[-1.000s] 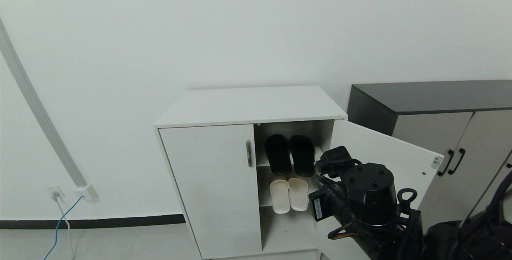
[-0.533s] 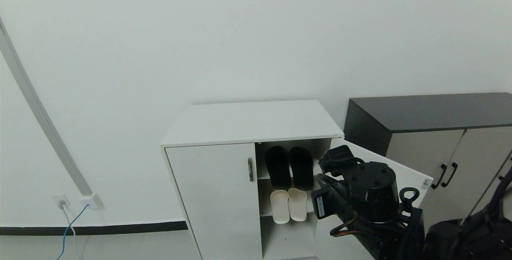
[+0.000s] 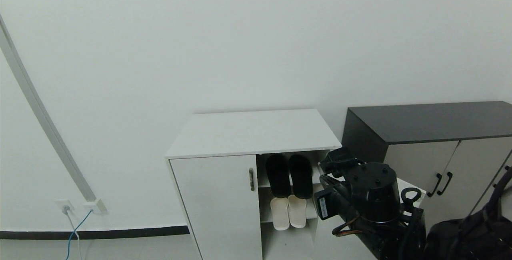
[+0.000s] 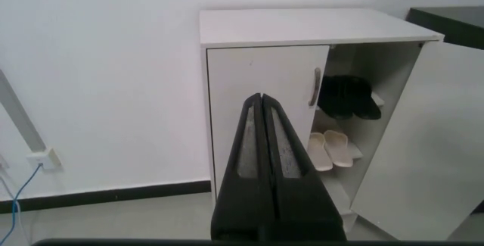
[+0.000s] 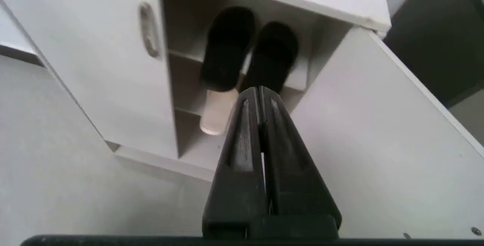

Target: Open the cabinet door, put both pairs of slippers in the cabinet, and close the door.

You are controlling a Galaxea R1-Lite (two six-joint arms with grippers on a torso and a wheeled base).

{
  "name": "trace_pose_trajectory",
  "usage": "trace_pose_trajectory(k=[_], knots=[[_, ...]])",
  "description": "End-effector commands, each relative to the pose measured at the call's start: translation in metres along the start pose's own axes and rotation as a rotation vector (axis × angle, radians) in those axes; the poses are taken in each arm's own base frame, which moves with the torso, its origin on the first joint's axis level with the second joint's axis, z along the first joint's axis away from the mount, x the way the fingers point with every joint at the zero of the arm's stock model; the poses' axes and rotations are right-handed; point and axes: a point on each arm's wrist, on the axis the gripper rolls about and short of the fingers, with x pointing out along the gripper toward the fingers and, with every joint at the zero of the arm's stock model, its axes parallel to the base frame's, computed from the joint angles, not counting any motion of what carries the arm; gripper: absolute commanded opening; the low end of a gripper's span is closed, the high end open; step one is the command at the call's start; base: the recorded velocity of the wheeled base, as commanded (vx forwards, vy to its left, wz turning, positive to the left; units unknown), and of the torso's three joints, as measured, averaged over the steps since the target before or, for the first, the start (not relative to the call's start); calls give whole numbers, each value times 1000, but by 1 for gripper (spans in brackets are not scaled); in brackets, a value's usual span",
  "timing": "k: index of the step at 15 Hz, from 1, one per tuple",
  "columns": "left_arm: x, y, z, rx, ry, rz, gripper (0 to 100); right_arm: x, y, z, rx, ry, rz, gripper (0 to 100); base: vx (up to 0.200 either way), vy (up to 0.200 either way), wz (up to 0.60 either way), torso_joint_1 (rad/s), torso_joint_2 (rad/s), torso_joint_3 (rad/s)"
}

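The white cabinet (image 3: pixel 252 132) has its left door shut and its right door (image 3: pixel 414 190) swung open. A black pair of slippers (image 3: pixel 290 174) lies on the upper shelf, and a white pair (image 3: pixel 288 212) lies on the shelf below. My right gripper (image 3: pixel 336 160) is in front of the opening, beside the open door, shut and holding nothing (image 5: pixel 261 94). In the right wrist view the black slippers (image 5: pixel 253 49) lie beyond the fingertips and the door (image 5: pixel 378 140) is close alongside. My left gripper (image 4: pixel 262 98) is shut and empty, well back from the cabinet (image 4: pixel 302 26).
A grey cabinet with a black top (image 3: pixel 432 120) stands against the wall to the right of the open door. The left door carries a metal handle (image 3: pixel 251 179). Wall sockets with cables (image 3: pixel 80 208) sit low on the left. A slanted duct (image 3: pixel 36 112) runs up the wall.
The whole head picture has shifted: the cabinet now sits lower and looks smaller, so the camera has moved. The slippers stay on their shelves. The right arm keeps its place in the picture.
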Motion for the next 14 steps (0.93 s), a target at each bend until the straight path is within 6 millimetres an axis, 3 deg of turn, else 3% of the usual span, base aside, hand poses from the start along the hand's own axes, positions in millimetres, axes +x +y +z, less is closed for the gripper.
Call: trace_pose_trajectory(k=[1,3,13,14], knots=[[0,0,0,0,0,-2,0,0,0,-1,-3,4,-1,0,0,0,-600,22,-2,-17],[0,0,0,0,1,0,0,1,-1,-1,-2,4,-6,0,0,0,-600,10,-2,0],[0,0,0,0,0,0,0,5,-5,-3,3,7,-13,0,0,0,0,0,0,0],[0,0,0,0,0,0,0,5,-4,-3,2,8,-13,0,-200,0,0,7,7,2]])
